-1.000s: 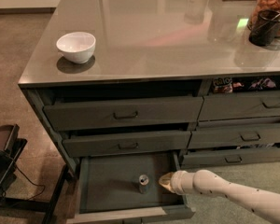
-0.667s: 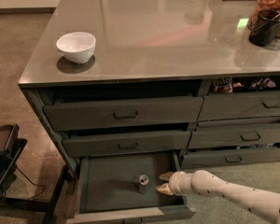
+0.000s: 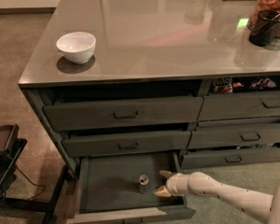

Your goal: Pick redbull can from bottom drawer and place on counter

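Note:
The redbull can [image 3: 143, 183] stands upright on the floor of the open bottom drawer [image 3: 107, 183], a little right of the middle. My gripper [image 3: 161, 183] comes in from the right on a white arm and sits inside the drawer, just right of the can. Its two tan fingertips [image 3: 165, 174] are spread apart, one farther back and one nearer the front, and hold nothing. A small gap lies between them and the can. The counter [image 3: 154, 36] is the glossy grey-brown top above the drawers.
A white bowl [image 3: 76, 46] stands on the counter's left part. A dark cup [image 3: 264, 28] and a jar [image 3: 270, 3] stand at the back right. Handled drawers [image 3: 123, 113] sit partly open above the bottom drawer. A dark stand [image 3: 4, 157] is on the floor at left.
My gripper has moved left inside the drawer, closer to the can. The can has not moved.

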Motion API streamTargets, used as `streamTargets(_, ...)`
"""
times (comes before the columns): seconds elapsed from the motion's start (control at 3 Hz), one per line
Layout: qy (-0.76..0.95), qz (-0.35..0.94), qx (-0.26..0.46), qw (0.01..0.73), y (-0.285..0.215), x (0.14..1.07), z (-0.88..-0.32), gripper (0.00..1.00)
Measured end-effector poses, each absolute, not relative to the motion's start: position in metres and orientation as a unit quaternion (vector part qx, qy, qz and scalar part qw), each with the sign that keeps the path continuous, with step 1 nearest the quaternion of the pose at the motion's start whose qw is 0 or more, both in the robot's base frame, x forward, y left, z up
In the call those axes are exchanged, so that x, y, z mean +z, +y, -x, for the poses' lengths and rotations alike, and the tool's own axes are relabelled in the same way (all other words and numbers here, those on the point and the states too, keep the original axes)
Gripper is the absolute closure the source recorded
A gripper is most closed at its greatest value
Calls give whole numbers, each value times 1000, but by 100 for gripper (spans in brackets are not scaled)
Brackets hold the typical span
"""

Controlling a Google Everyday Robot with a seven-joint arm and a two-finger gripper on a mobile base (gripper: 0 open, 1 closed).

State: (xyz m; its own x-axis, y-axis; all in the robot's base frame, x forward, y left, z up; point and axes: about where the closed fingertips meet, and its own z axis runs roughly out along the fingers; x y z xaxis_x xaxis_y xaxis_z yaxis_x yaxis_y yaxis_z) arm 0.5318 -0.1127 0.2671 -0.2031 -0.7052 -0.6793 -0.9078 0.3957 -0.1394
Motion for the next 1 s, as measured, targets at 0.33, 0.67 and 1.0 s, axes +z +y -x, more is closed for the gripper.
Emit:
streamTargets(0.33,758,525,151,356,-106,255,-540,38)
streamTargets(0.67,752,526,164,363,-92,243,-548,35)
streamTargets(1.0,746,531,185,357,-76,229,-549,35)
